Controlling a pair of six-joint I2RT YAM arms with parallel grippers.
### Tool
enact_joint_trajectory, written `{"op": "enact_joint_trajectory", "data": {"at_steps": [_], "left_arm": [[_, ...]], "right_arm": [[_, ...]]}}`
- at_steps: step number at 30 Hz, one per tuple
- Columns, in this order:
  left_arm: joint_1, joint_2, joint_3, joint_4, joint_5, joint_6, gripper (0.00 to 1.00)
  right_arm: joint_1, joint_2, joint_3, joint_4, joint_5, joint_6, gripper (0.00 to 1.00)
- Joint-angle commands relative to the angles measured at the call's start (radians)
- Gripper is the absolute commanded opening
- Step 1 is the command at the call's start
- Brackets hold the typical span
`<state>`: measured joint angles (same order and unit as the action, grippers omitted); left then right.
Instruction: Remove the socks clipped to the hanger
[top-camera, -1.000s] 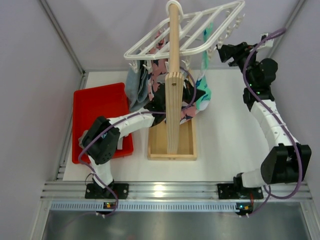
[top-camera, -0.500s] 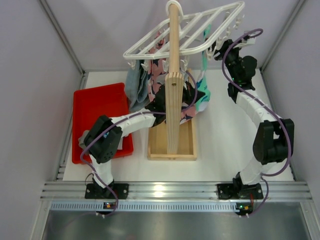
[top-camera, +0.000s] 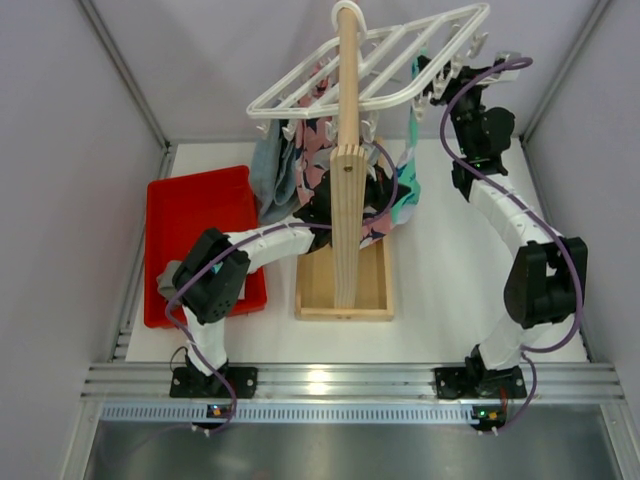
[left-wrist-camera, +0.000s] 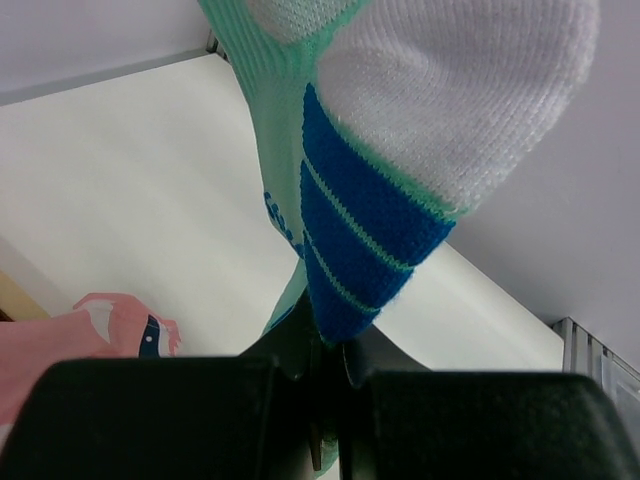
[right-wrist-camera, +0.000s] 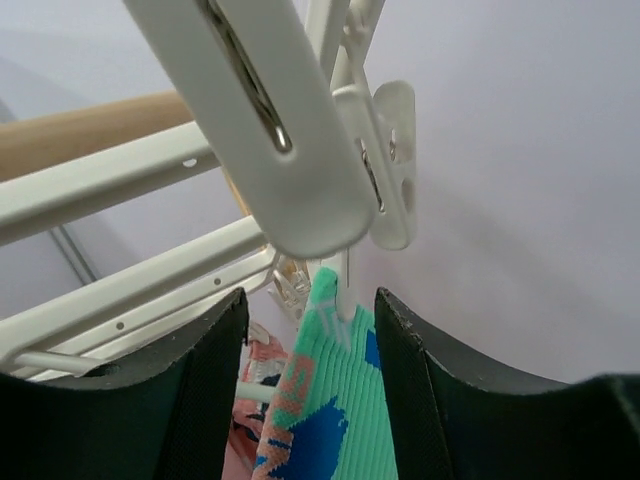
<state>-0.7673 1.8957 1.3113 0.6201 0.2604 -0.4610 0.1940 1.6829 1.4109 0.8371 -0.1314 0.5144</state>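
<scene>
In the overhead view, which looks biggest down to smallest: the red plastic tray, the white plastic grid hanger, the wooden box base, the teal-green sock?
1. white plastic grid hanger, though raised nearer the camera, so unsure
2. red plastic tray
3. wooden box base
4. teal-green sock

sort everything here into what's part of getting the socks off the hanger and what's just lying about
Job: teal sock, white grid hanger, left gripper, right gripper.
Lying about: red tray, wooden stand, pink printed cloth, blue-grey cloth.
</scene>
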Motion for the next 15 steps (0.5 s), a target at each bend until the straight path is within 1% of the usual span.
{"op": "enact_joint_trajectory", "data": {"at_steps": [1,10,15], "left_arm": [[0.000,0.008,0.043,0.030,0.003,0.007,0.00],[0.000,0.013,0.046,0.029,0.000,0.012,0.00],[0.000,0.013,0.049,0.029,0.008,0.010,0.00]], "right_arm": [[0.015,0.020,0.078,0.051,0.029,-0.031,0.52],[0.042,0.081,0.177,0.005,0.062,-0.076,0.51],[0.062,0.104,0.197,0.005,0.104,-0.103,0.50]]}}
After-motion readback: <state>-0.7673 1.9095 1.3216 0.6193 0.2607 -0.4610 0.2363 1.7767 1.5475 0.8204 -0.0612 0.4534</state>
